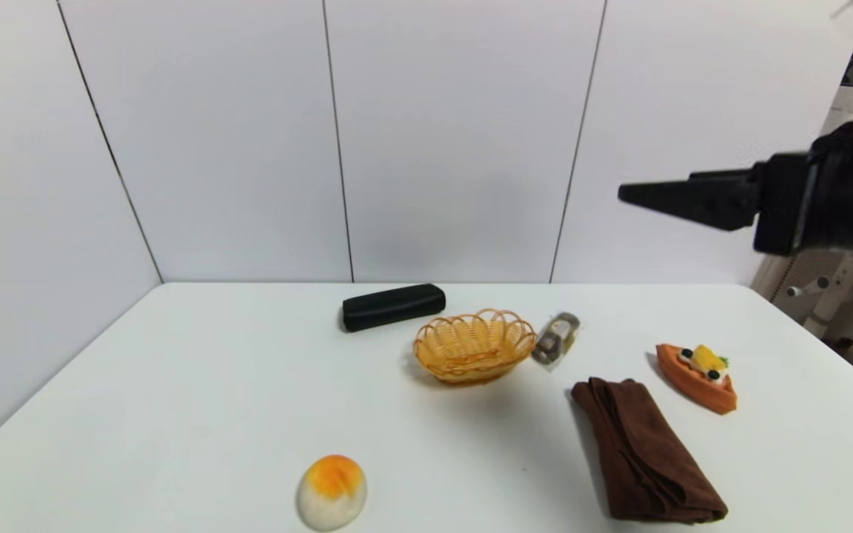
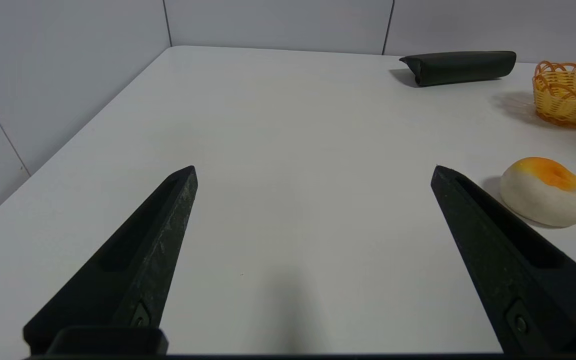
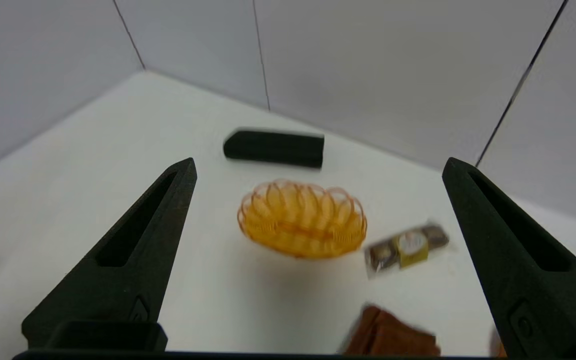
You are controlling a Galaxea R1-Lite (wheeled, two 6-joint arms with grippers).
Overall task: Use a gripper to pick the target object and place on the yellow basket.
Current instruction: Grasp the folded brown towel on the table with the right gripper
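1. The towel (image 1: 645, 451), dark brown and folded into a long soft strip, lies at the near right of the white table (image 1: 175, 414). Its long axis runs from the near edge back and a little leftward toward the basket. It looks limp, so I'd expect it to sag from any pinch.
2. The right gripper (image 1: 649, 196) hangs high above the table's right side, well above the towel and nearer the front, jaws spread wide with nothing between them. It points leftward and slightly down, so the towel lies below and ahead of its tips. This arm is plainly the closer one.
3. The left gripper (image 2: 313, 172) sits low at the near left, jaws wide apart and empty, well apart from the towel.
4. The basket (image 1: 474, 346), a small oval of yellow-orange wicker with a looped rim, stands mid-table, empty, and looks shorter than the towel.
5. Behind the basket lies a black oblong case (image 1: 393, 306).
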